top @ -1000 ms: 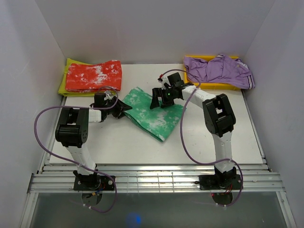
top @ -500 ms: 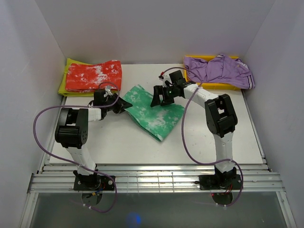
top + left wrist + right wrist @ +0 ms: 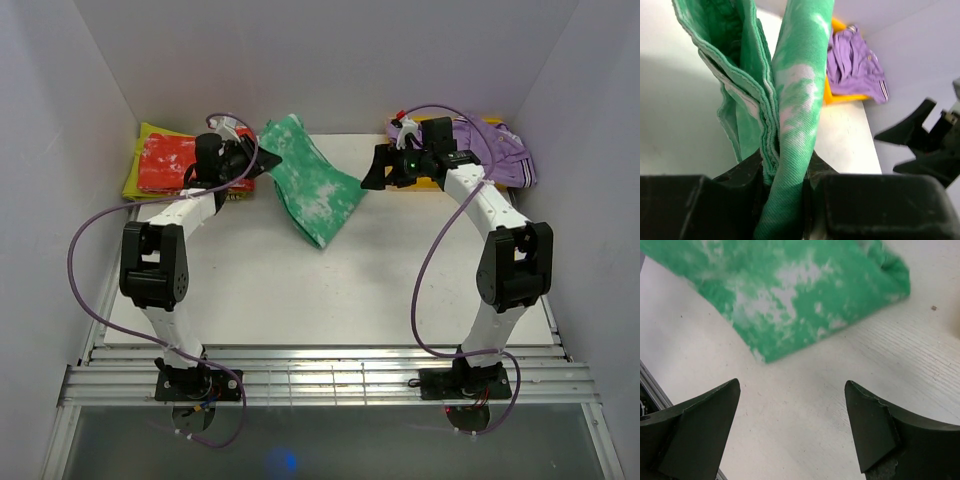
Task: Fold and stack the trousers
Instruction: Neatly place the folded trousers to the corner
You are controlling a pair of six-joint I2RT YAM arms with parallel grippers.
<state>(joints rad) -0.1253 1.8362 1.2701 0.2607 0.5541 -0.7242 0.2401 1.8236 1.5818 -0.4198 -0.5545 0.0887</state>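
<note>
Trousers (image 3: 312, 192) folded, green, white-blotched, hanging bunched

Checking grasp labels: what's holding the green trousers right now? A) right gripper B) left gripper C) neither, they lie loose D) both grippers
B: the left gripper is clamped on a bunched edge of the green trousers, while the right gripper hangs open over the table with nothing between its fingers.

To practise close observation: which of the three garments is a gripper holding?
The green, white-blotched cloth trousers, clamped in the left gripper; the red-and-white folded garment and plain purple garment lie ungripped.
</note>
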